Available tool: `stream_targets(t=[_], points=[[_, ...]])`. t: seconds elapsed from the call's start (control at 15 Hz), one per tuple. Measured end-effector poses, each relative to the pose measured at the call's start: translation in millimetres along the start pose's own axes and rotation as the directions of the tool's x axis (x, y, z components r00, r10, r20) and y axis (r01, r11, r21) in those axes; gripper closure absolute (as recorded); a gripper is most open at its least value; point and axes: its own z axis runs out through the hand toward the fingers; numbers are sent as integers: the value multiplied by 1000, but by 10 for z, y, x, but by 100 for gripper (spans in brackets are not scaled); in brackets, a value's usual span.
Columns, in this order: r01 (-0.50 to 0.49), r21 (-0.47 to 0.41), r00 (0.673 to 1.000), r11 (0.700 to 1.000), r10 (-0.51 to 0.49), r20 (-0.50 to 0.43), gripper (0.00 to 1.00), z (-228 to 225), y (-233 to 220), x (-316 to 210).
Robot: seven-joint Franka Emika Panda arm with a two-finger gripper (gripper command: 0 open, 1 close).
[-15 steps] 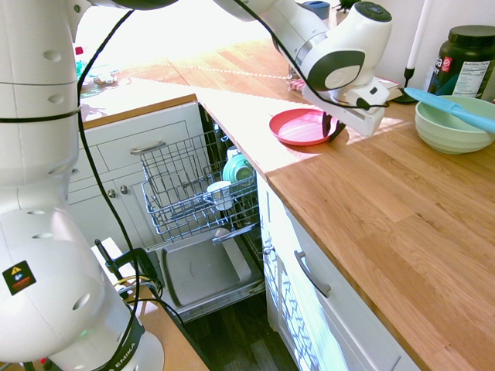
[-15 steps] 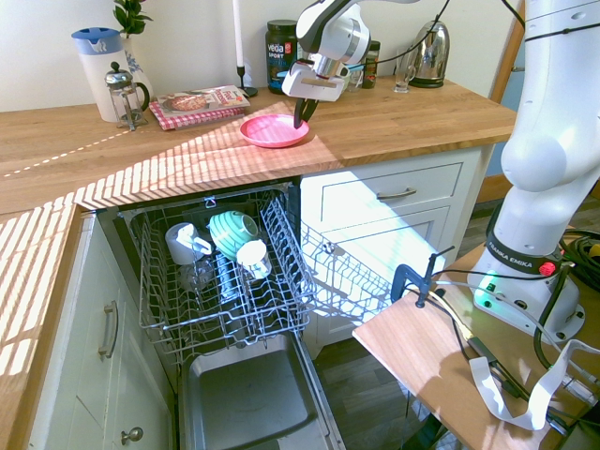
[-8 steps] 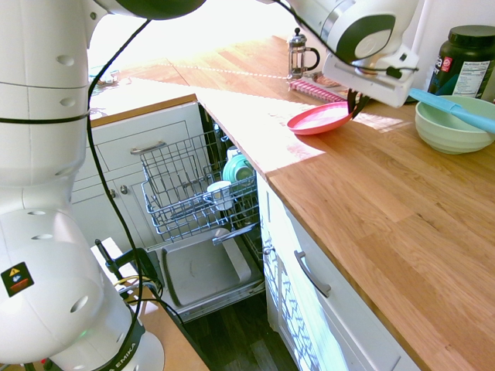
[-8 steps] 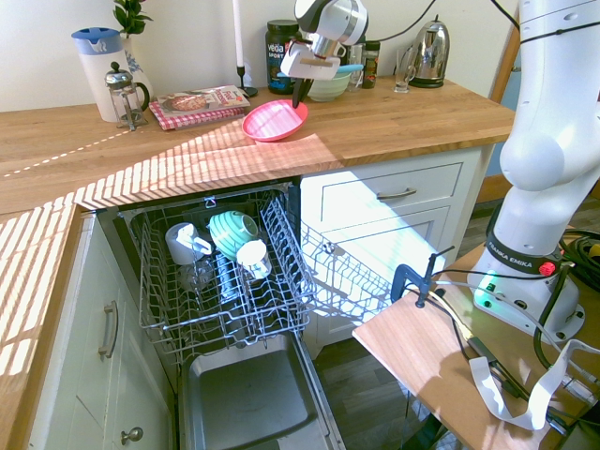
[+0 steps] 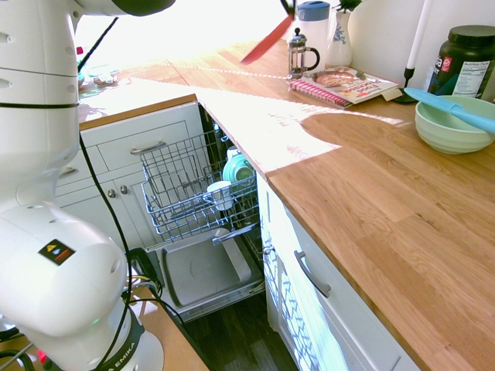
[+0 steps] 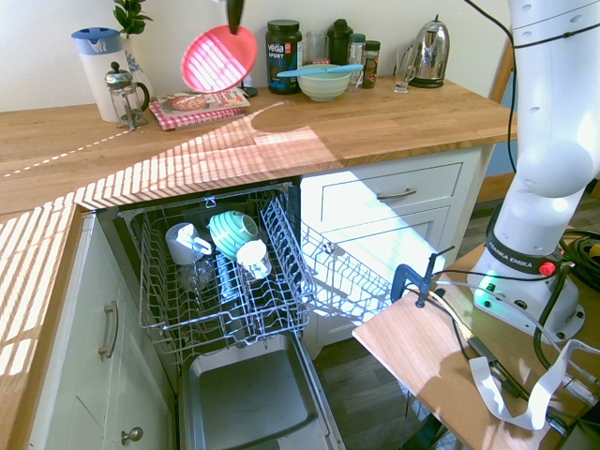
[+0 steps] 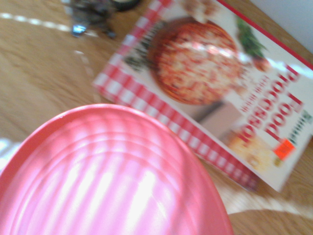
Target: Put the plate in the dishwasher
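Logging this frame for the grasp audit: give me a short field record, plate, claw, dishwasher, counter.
plate: pink-red plate, in the air above the counter, tilted steeply, hanging from its top edge
claw: mostly out of frame, only its dark tip shows at the plate's top edge; shut on plate
dishwasher: dishwasher door down, wire rack pulled out, holding teal dishes and white cups
counter: cookbook below the plate; green bowl with blue spatula across it

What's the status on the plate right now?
Gripper shut on plate, held tilted in the air above the counter. Dishwasher open, rack pulled out, mugs and a teal dish inside. Path down looks clear.
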Motion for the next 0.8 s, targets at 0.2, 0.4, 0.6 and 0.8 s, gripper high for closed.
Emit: stream_targets(t=[0.2,0.4,0.6,0.8], points=[[182,-104,978,978,-191,-85,100,130,-1428,-1669],[351,-254,914,901,-388,-116,100,868,-1769,-3021],[464,-398,828,792,-547,-124,100,1380,-1590,-3421],[547,-497,719,674,-682,-134,100,1699,-1704,-3696]])
